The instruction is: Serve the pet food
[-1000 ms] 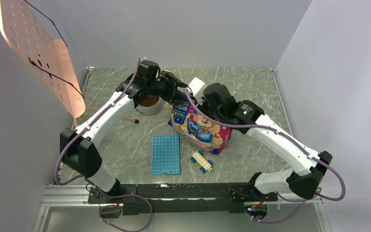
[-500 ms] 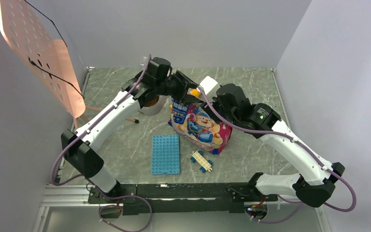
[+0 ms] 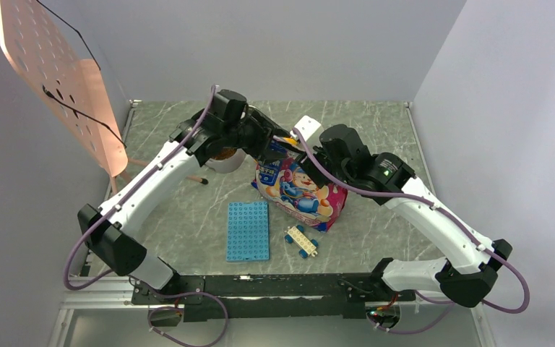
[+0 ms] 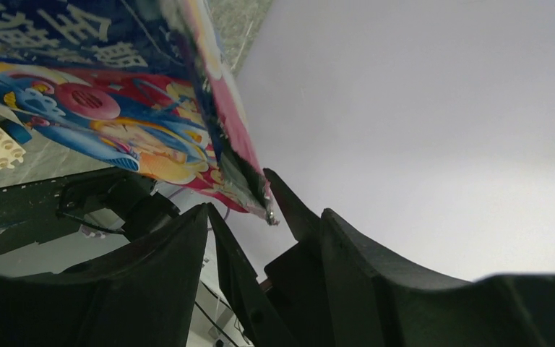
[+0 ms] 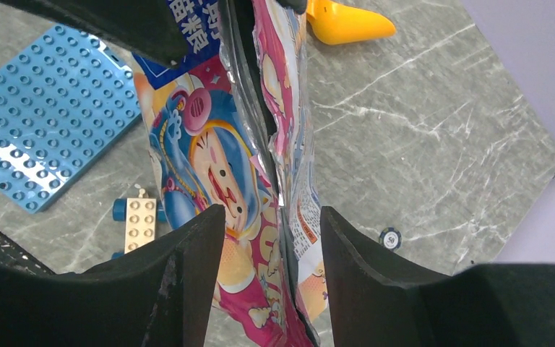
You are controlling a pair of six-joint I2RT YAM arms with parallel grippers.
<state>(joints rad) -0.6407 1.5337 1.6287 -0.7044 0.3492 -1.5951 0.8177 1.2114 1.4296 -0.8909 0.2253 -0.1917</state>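
Observation:
The pet food bag [image 3: 300, 189], glossy pink, white and blue with cartoons, stands mid-table. Both grippers are at its top edge. My left gripper [image 3: 278, 144] is open, and a corner of the bag [image 4: 249, 181] sits just at its fingertips [image 4: 206, 210]. My right gripper [image 5: 273, 224] is open and straddles the bag's upright edge [image 5: 278, 144] with a gap on each side. Brown kibble [image 3: 222, 152] shows in the white bowl [image 3: 225, 163] under the left arm. The yellow scoop [image 5: 347, 23] lies beyond the bag in the right wrist view.
A blue studded baseplate [image 3: 247, 230] and a small brick car [image 3: 301, 241] lie in front of the bag. A poker chip [image 5: 390, 237] lies on the marble to its right. A stick-like tool [image 3: 195, 177] lies left of the bowl. A pink pegboard [image 3: 58, 79] leans on the left wall.
My left gripper moved slightly at the bag's top. The yellow scoop, seen beside it half a second ago, still shows from above. My right arm shifted slightly.

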